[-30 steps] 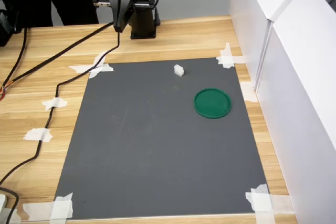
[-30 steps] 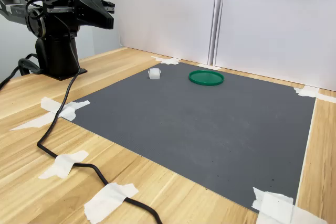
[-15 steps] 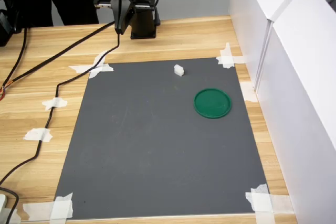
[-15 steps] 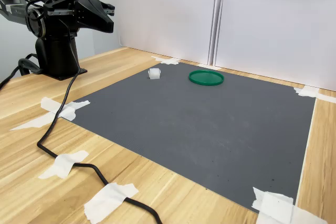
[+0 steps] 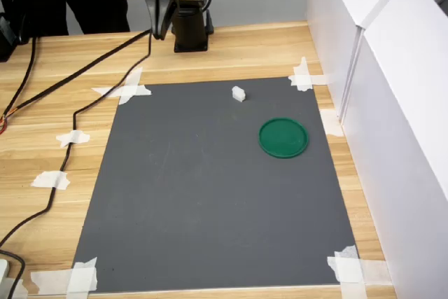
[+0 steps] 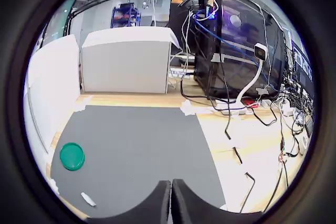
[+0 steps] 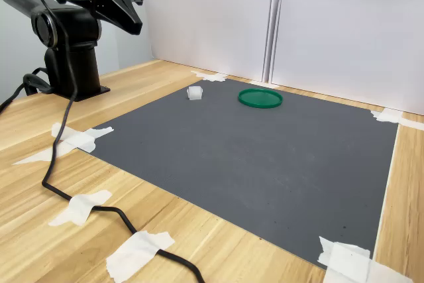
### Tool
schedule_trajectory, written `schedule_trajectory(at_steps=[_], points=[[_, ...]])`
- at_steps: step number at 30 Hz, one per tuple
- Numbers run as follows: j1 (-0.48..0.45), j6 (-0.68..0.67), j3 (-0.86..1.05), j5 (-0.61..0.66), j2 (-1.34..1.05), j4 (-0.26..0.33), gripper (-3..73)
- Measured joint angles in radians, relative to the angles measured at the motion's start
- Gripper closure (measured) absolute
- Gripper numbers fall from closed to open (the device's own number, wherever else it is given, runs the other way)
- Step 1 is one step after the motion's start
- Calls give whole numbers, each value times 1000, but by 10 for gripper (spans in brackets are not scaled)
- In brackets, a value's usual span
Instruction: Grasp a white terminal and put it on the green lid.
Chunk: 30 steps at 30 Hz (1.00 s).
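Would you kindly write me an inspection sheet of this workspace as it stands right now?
Surface: dark grey mat taped at its corners to a wooden table.
Job's things: white terminal on the mat, apart from the green lid, which is bare.
Clutter: tangled cables and a power strip beyond the mat.
Grippers: tool raised near the arm base, shut, holding nothing.
Cables: black cable taped across the table beside the mat.
Surroundings: white panels wall the first exterior view's right.

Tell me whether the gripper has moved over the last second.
Yes. In the second exterior view the gripper has turned and is well above the top of the black arm base, with its shut fingers angled downward.
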Motion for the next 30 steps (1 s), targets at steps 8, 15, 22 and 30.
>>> schedule_trajectory(at_steps=[8,15,22,30], points=[[0,-6,-251,235,234,-32,711],[0,-54,-433,554,418,-29,711],[0,-137,-536,743,594,78,709],[78,-164,-550,759,690,102,529]])
